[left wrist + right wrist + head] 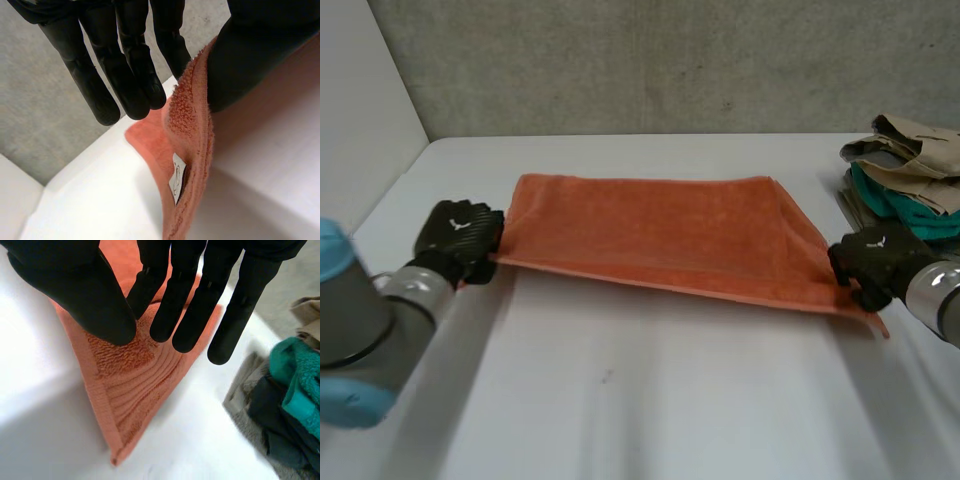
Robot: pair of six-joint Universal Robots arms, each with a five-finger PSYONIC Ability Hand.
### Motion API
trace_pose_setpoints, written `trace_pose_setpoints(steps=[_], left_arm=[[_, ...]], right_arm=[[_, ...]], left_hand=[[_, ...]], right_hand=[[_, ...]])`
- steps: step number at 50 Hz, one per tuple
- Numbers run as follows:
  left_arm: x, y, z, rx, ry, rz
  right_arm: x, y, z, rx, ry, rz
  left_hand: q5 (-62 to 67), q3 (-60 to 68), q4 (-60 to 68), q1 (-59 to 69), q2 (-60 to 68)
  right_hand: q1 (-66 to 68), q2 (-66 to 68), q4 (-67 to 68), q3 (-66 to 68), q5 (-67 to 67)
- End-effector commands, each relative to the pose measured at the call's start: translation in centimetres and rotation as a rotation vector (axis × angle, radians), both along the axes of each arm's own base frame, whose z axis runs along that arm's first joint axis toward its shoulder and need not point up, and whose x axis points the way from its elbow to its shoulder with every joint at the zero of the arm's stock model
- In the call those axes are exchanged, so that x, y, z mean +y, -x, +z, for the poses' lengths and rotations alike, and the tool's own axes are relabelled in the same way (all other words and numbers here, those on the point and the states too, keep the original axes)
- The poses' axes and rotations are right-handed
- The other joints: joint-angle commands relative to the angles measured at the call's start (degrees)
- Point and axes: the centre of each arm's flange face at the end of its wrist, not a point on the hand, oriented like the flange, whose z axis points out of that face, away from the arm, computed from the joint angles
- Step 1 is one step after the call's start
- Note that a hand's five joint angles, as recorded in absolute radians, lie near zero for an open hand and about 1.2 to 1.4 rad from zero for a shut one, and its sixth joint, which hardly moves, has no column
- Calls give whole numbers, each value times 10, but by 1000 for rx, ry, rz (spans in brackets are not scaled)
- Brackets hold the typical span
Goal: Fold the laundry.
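**Holding towel by two near corners**

Pinched at the near left corner of the towel point(660, 235) by left hand point(460, 235), thumb against straight fingers, close to a white label point(177, 178) on the towel's hem. Pinched at the near right corner by right hand point(875, 262), thumb pressing terry against fingers. Stretched between them over the table point(620, 400), near edge lifted, far edge lying flat. Beyond the towel's right end, heaped clothes point(910, 150).
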Motion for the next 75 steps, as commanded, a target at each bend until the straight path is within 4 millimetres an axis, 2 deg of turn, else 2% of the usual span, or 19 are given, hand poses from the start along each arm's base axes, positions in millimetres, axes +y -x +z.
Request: trace_pose_setpoints(steps=[1, 4, 8, 14, 19, 25, 26, 29, 30, 36, 42, 49, 53, 58, 60, 64, 68, 71, 75], left_arm=[[72, -23, 7, -248, -127, -49], [92, -29, -5, -357, -243, -89], [92, -32, -9, -436, -268, -115], [54, -18, -13, -434, -138, -122], [19, 11, -15, -418, 13, -160], [-2, 30, -22, -408, 57, -183], [-3, 34, -24, -403, 53, -191], [-1, 41, -27, -396, 49, -210], [2, 44, -28, -391, 46, -222], [7, 45, -33, -372, 18, -226], [8, 38, -36, -351, -13, -205], [5, 26, -36, -347, -32, -171], [6, 25, -38, -348, -38, -171], [4, 23, -39, -347, -41, -166], [3, 23, -40, -347, -38, -164], [-3, 21, -40, -344, -33, -154], [-12, 15, -39, -342, -30, -127], [-12, 16, -39, -343, -27, -130], [-9, 20, -37, -341, -20, -141]], right_arm=[[57, 6, 9, 231, -285, 142], [64, 9, 10, 297, -326, 176], [57, 7, 5, 326, -285, 169], [28, -11, -20, 276, -244, 139], [1, -33, -15, 194, -97, 74], [-34, -41, -14, 153, 53, 22], [-37, -41, -14, 154, 58, 19], [-43, -40, -9, 165, 62, -11], [-44, -38, -7, 170, 67, -27], [-45, -34, 9, 189, 90, -83], [-23, -28, 34, 203, 62, -74], [-1, -22, 11, 228, -82, -54], [1, -24, -1, 224, -72, -52], [-8, -27, -25, 220, -38, -54], [-18, -30, -41, 213, -16, -54], [-28, -35, -55, 225, 0, -57], [-27, -43, -46, 232, 20, -73], [-29, -43, -37, 220, 43, -90], [-28, -43, -3, 183, 120, -106]], left_hand=[[138, 119, 113, 136, 116], [138, 119, 113, 136, 116], [138, 119, 113, 136, 116], [138, 119, 113, 136, 116], [138, 119, 113, 136, 116], [138, 119, 113, 136, 116], [138, 119, 113, 136, 116], [138, 119, 113, 136, 116], [138, 119, 113, 136, 116], [138, 119, 113, 136, 116], [138, 119, 113, 136, 116], [138, 119, 113, 136, 116], [138, 119, 113, 136, 116], [138, 119, 113, 136, 116], [138, 119, 113, 136, 116], [138, 119, 113, 136, 116], [138, 119, 113, 136, 116], [138, 119, 113, 136, 116], [138, 119, 113, 136, 116]], right_hand=[[159, 122, 114, 118, 129], [159, 122, 114, 118, 129], [159, 122, 114, 118, 129], [159, 122, 114, 118, 129], [159, 122, 114, 118, 129], [159, 122, 114, 118, 129], [69, 33, 25, 29, 40], [-485, -521, -530, -525, -514], [-485, -521, -530, -525, -515], [-488, -525, -533, -529, -518], [-468, -504, -513, -509, -498], [-440, -476, -484, -480, -469], [-431, -467, -476, -472, -461], [-368, -404, -412, -408, -397], [-229, -265, -273, -269, -258], [-224, -260, -269, -265, -254], [-347, -383, -391, -387, -376], [-359, -395, -403, -399, -388], [-359, -395, -403, -399, -388]])
